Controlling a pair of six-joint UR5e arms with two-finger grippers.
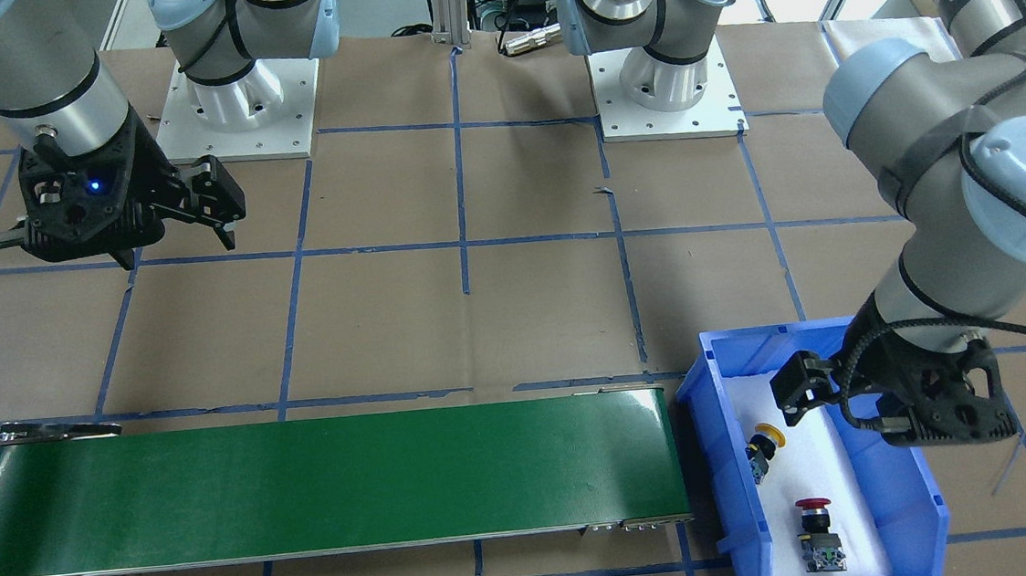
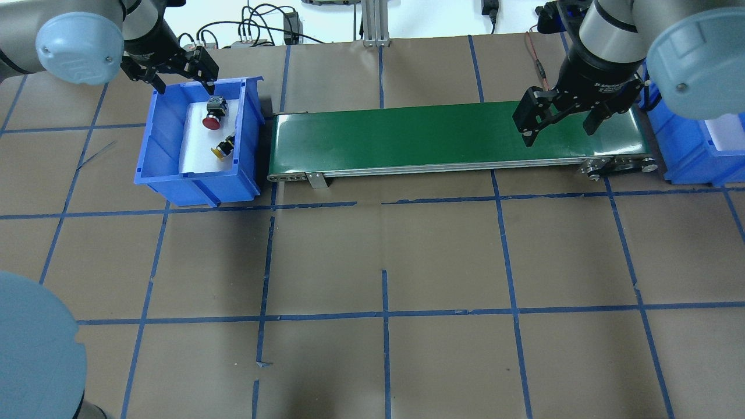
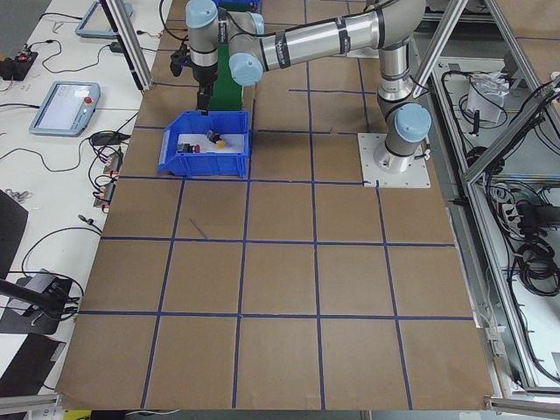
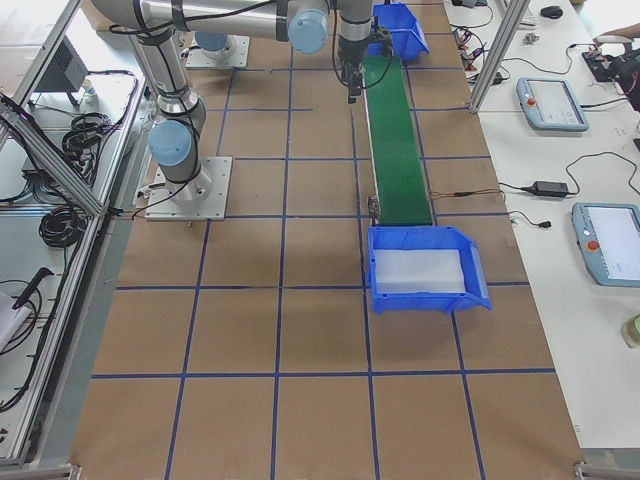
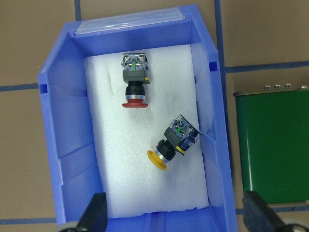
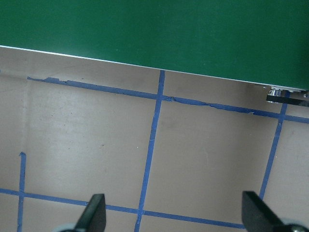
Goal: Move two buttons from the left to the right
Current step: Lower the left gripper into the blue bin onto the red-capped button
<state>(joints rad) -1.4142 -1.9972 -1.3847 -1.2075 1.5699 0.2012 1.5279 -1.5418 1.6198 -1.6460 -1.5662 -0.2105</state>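
Note:
The red-capped button [image 2: 213, 116] and the yellow-capped button [image 2: 223, 148] lie on their sides on white foam in the left blue bin [image 2: 154, 151]. In the left wrist view the red button [image 5: 133, 92] is farther from the camera and the yellow button [image 5: 169, 147] is nearer the conveyor side. They also show in the front view, red [image 1: 813, 512] and yellow [image 1: 766, 442]. My left gripper [image 2: 183, 81] hovers open and empty above the bin's far end. My right gripper [image 2: 559, 125] hovers open and empty above the table beside the right part of the green conveyor [image 2: 436, 134].
A second blue bin [image 2: 687, 145] with white foam stands at the conveyor's right end, seen empty in the right side view [image 4: 420, 290]. The conveyor belt lies between the two bins. The brown table [image 2: 384, 262] has blue tape lines.

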